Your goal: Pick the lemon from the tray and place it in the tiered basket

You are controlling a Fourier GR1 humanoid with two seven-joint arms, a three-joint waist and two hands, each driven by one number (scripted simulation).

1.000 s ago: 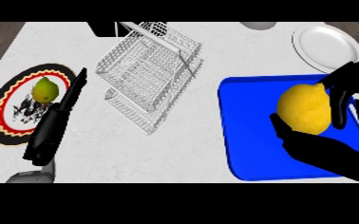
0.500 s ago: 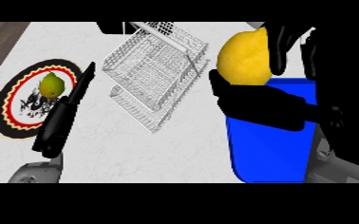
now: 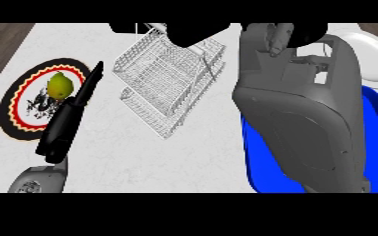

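Since prev frame, right hand [image 3: 193, 32] moved over the tiered basket [image 3: 166, 87], forearm blocking most of blue tray [image 3: 255, 165]. Lemon hidden, prob still in its grip; can't tell finger state. Left hand [image 3: 70, 112] straight-fingered by plate [image 3: 18, 105]

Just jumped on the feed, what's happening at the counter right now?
The right forearm reaches across the blue tray, and the right hand is above the far end of the wire tiered basket. The lemon is not visible, and whether that hand holds it cannot be told. The left hand rests open beside a patterned plate holding a yellow-green fruit.
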